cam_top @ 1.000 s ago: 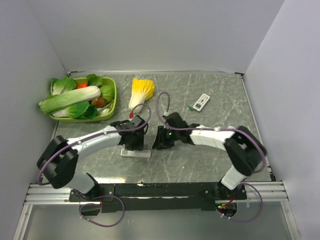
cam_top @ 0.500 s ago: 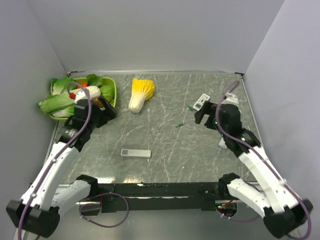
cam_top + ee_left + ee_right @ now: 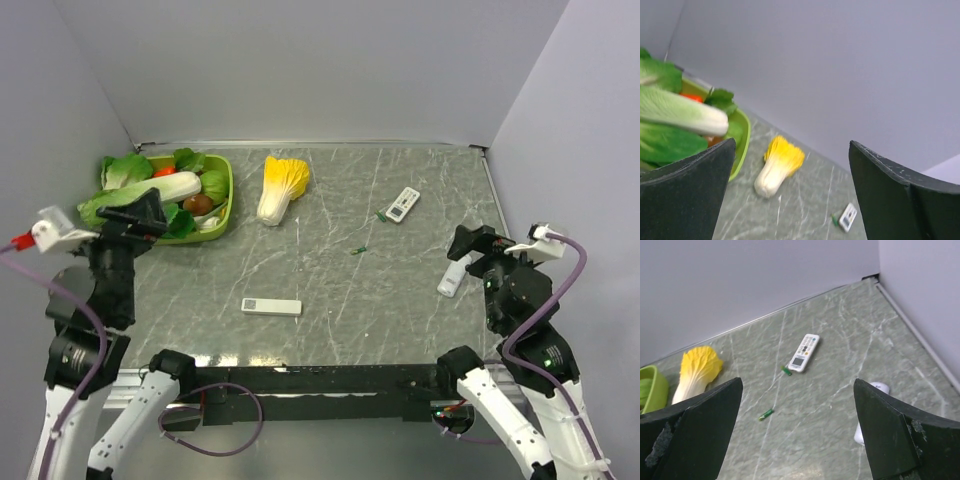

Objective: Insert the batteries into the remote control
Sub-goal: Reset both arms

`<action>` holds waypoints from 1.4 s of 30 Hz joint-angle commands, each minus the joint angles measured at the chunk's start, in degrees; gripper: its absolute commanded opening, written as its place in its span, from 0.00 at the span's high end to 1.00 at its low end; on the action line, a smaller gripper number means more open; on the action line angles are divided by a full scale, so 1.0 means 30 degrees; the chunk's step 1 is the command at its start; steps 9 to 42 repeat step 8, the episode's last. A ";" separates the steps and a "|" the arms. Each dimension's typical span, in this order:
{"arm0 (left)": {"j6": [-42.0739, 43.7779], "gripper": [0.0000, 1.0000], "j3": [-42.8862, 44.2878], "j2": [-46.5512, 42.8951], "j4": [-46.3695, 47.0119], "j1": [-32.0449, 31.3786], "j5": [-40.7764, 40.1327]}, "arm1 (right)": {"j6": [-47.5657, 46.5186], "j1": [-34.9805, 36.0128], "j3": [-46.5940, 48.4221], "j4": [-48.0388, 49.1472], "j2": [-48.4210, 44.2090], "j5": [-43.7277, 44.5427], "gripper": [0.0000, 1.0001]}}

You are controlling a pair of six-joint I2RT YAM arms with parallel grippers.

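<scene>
Two grippers, both mine, hang above a grey-green marbled table (image 3: 420, 310) walled in pale grey. My left gripper (image 3: 150, 213) sits high at the left edge and my right gripper (image 3: 468, 243) high at the right edge. Each has its black jaws spread wide with nothing between them, so I hold nothing. I judge the arms are parked out wide to leave the middle of the table in plain sight before any pick.

The largest object is a lime-green plastic tray (image 3: 228, 195) at the back left, heaped with leafy greens and other vegetables. Just right of it, not touching, lies a yellow-and-white napa cabbage (image 3: 280, 187). Neither belongs to this job; they look like clutter to steer around.

Three remotes come next. A slim white bar-shaped remote (image 3: 271, 306) lies flat near the front centre, well apart from everything. A rounded white remote (image 3: 452, 276) lies at the right, close under my right gripper. A small white remote with a grey display (image 3: 403, 204) lies at the back right.

Smallest are two tiny green cylindrical batteries. One battery (image 3: 381, 215) lies just beside the near end of the display remote. The other battery (image 3: 358, 250) lies alone, nearer the centre. No battery is in any remote, and I cannot tell which compartment stands open. Loading looks not yet begun.
</scene>
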 commanded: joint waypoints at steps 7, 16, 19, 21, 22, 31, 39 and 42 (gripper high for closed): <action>0.0943 0.01 -0.0960 -0.1095 0.1980 0.0084 -0.1765 | -0.1726 -0.0044 -0.0621 0.0885 -0.0495 0.0192 0.00; 0.0826 0.00 -0.1018 -0.1065 0.1864 0.0084 -0.1852 | -0.1843 -0.0073 -0.0826 0.1291 -0.0612 0.0045 0.00; 0.0826 0.00 -0.1018 -0.1065 0.1864 0.0084 -0.1852 | -0.1843 -0.0073 -0.0826 0.1291 -0.0612 0.0045 0.00; 0.0826 0.00 -0.1018 -0.1065 0.1864 0.0084 -0.1852 | -0.1843 -0.0073 -0.0826 0.1291 -0.0612 0.0045 0.00; 0.0826 0.00 -0.1018 -0.1065 0.1864 0.0084 -0.1852 | -0.1843 -0.0073 -0.0826 0.1291 -0.0612 0.0045 0.00; 0.0826 0.00 -0.1018 -0.1065 0.1864 0.0084 -0.1852 | -0.1843 -0.0073 -0.0826 0.1291 -0.0612 0.0045 0.00; 0.0826 0.00 -0.1018 -0.1065 0.1864 0.0084 -0.1852 | -0.1843 -0.0073 -0.0826 0.1291 -0.0612 0.0045 0.00; 0.0826 0.00 -0.1018 -0.1065 0.1864 0.0084 -0.1852 | -0.1843 -0.0073 -0.0826 0.1291 -0.0612 0.0045 0.00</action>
